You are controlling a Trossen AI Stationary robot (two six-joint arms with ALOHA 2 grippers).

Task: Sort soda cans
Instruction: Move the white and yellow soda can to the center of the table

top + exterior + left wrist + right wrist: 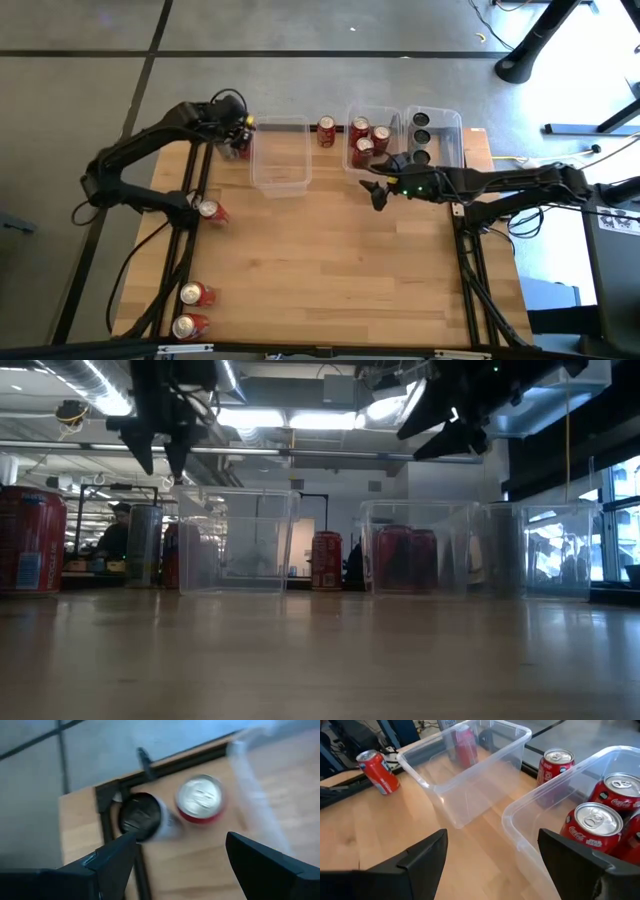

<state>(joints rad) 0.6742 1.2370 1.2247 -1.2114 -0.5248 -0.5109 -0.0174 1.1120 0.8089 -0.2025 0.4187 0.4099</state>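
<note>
The left gripper [238, 135], fingers spread and holding nothing, hovers over a red-bodied can [200, 800] and a dark-topped can [140, 815] just outside the empty clear bin [279, 155], at the table's far corner. The right gripper [375, 188], also spread and empty, hangs near that bin's other side, beside a second bin [352, 140] holding red cans [371, 137]; one red can [326, 131] stands between the two bins, others lie well apart from the empty bin along the table's left edge [195, 294]

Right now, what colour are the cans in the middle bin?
Red cans, clearest in the right wrist view.
</note>
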